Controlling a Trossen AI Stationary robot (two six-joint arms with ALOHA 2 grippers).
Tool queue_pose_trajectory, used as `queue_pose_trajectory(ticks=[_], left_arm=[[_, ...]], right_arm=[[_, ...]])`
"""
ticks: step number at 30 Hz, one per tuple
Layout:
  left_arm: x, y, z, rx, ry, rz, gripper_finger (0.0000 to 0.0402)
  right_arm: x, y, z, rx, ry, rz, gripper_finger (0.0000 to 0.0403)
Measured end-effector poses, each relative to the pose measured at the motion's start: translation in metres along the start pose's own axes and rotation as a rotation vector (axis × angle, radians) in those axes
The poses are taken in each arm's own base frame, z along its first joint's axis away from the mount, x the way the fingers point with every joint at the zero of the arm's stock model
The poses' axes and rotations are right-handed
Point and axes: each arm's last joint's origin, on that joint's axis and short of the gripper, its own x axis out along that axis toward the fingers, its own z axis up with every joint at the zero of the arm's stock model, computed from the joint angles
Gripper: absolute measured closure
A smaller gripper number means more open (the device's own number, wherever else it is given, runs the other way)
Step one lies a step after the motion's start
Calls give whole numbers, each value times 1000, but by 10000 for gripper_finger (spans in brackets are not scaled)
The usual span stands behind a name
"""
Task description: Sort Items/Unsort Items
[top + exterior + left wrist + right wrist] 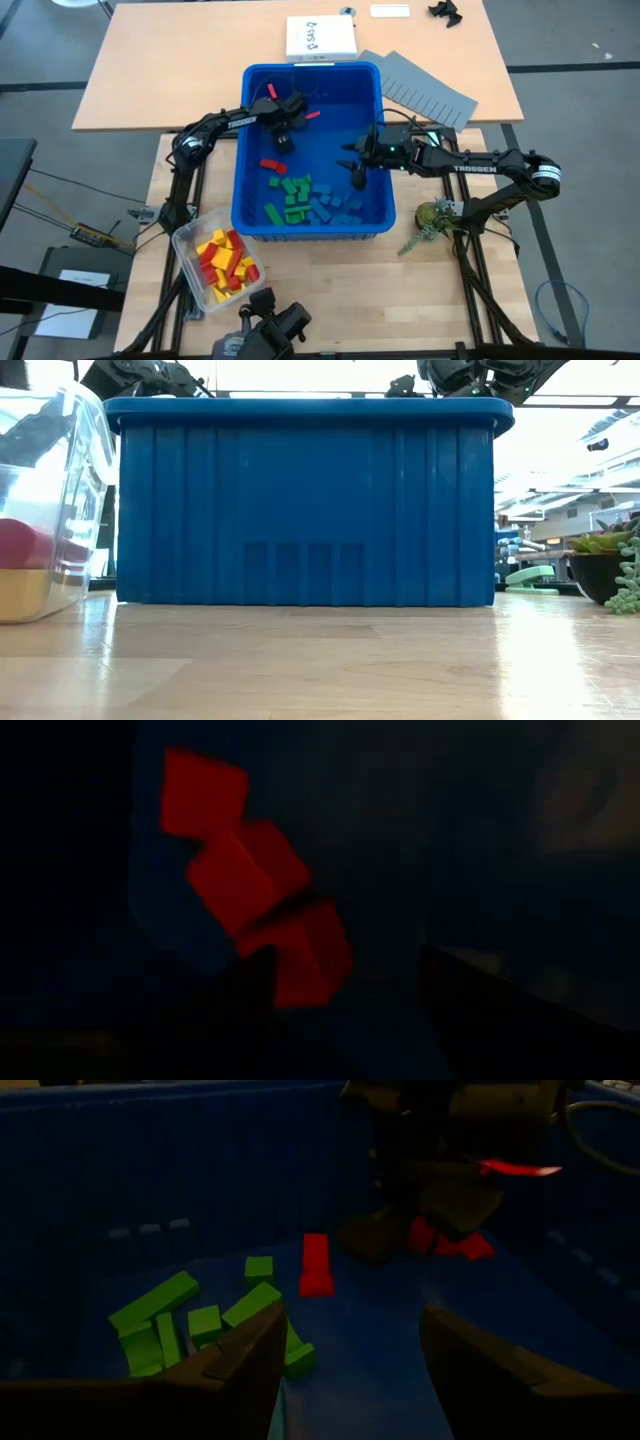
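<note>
blocks [300,197] in blue bin [250,150]

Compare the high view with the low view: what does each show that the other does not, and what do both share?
Only the high view looks inside the blue bin: green blocks, blue blocks and a red block lie on its floor, with the left gripper lowered into it and the right gripper held above it. It also shows the grey divider sheets beyond the bin.

Only the low view shows the bin's ribbed front wall and the room behind.

Both share the bin, the clear container of red and yellow blocks, and the small plant.
</note>
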Motion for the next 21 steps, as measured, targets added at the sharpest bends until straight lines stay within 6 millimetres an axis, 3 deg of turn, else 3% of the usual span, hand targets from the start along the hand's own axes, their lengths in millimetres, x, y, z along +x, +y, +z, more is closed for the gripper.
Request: queue_pose_trajectory(ticks=[12, 21], left_arm=[[-4, -10, 1, 31, -21, -118, 153], [-35, -25, 15, 101, -46, -186, 153]], right_arm=[[0, 0, -1, 6, 12, 0, 174], [0, 0, -3, 4, 26, 2, 174]])
